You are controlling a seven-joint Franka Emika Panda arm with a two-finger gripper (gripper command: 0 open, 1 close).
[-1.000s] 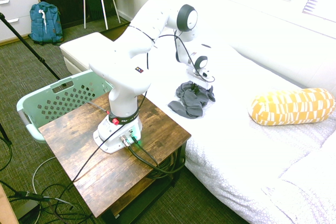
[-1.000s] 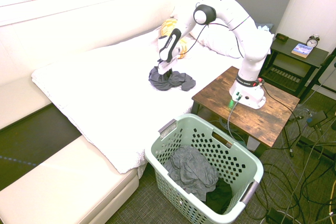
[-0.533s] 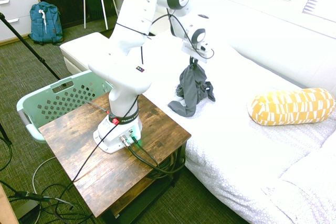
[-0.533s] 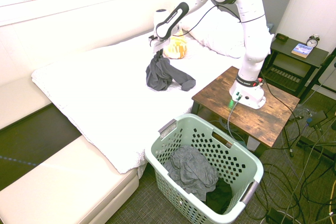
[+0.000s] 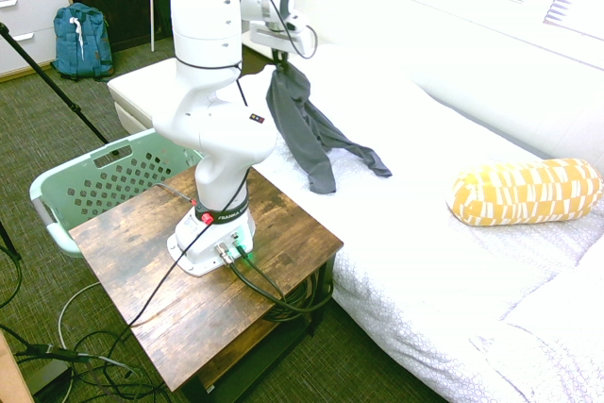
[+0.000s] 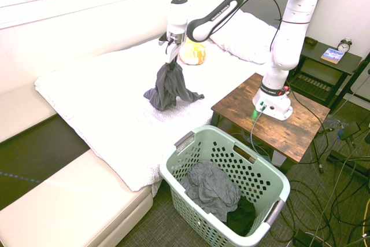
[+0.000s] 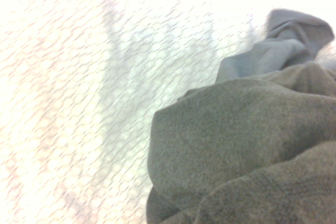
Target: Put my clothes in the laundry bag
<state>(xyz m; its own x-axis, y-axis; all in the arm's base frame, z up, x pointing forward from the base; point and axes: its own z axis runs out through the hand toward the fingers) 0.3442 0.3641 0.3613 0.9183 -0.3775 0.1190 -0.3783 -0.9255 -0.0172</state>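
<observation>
The pincer [image 6: 171,60] is closed on the dark grey garment [image 6: 168,87], which hangs in folds over the white bed [image 6: 110,102]. Beyond lies a yellow-and-white cushion [image 5: 525,193]; the mint-green basket [image 6: 191,215], holding grey clothes [image 6: 211,189], stands on the floor beside the wooden table [image 6: 289,120].

The first exterior view's top edge cuts off the arm [image 5: 206,25].

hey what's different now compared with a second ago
The tool, gripping the dark grey garment, has lifted it from a heap into a hanging drape and moved toward the bed's foot. The laundry basket and yellow cushion stayed put.
</observation>
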